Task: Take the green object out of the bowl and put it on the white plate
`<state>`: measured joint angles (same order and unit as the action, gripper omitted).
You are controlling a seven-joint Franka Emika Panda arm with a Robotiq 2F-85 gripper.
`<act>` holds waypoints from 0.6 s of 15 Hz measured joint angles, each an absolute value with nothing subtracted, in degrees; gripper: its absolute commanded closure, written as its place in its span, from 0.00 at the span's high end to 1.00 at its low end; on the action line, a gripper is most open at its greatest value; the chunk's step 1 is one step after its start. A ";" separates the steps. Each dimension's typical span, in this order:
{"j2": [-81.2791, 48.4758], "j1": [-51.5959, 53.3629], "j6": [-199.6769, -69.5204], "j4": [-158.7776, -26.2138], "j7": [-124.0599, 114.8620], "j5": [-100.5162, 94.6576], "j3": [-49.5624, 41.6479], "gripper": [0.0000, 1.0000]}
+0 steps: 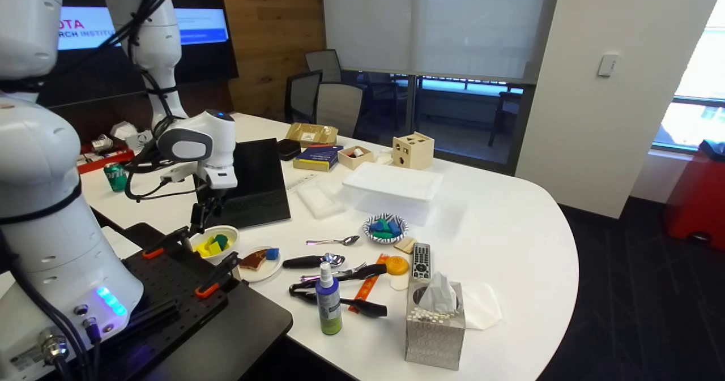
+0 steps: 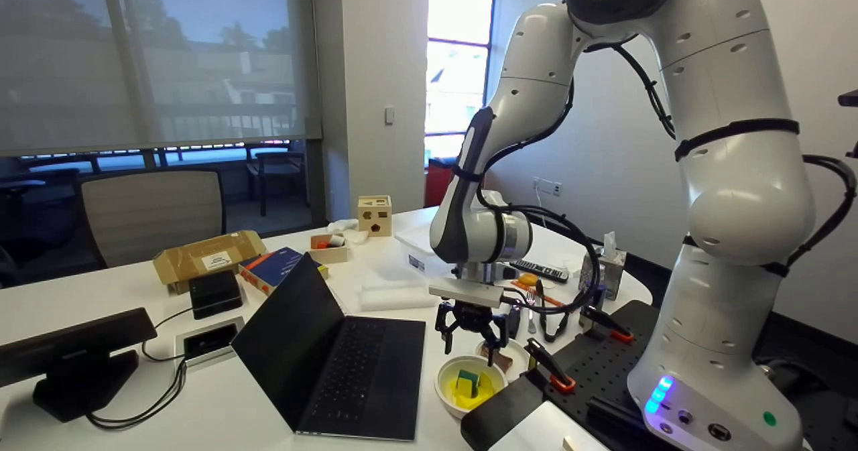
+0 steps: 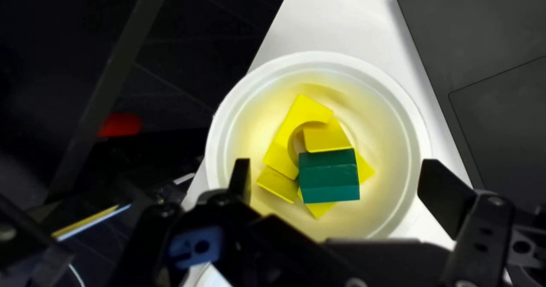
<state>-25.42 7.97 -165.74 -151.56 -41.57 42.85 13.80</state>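
The green object is a dark green block (image 1: pixel 221 239) lying on several yellow blocks (image 3: pixel 279 144) inside a white bowl (image 1: pixel 225 258). The block also shows in an exterior view (image 2: pixel 468 374) and the wrist view (image 3: pixel 328 177); the bowl also shows there (image 2: pixel 445 403) (image 3: pixel 386 108). The white plate (image 1: pixel 273 267) stands beside the bowl, holding a brown piece (image 1: pixel 254 259) and a small blue block (image 1: pixel 272 253). My gripper (image 2: pixel 469 357) points down above the bowl, open and empty. In the wrist view its fingers (image 3: pixel 335 167) are on either side of the green block, apart from it.
An open laptop (image 2: pixel 362 370) stands close beside the bowl. Black clamps (image 2: pixel 553 370) on the robot's mount reach near bowl and plate. A patterned bowl (image 1: pixel 368 236) holds blue and green blocks. Utensils (image 1: pixel 308 261), a spray bottle (image 1: pixel 328 302) and a tissue box (image 1: pixel 435 335) stand beyond the plate.
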 measured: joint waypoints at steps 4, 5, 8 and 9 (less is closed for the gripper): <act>-27.74 10.58 -165.14 -148.66 -41.71 42.21 10.79 1.00; -28.45 10.86 -165.14 -147.96 -41.74 42.25 10.79 1.00; -30.42 11.34 -165.14 -146.42 -41.83 42.58 11.15 1.00; -31.07 11.44 -165.14 -146.03 -41.84 42.78 11.23 1.00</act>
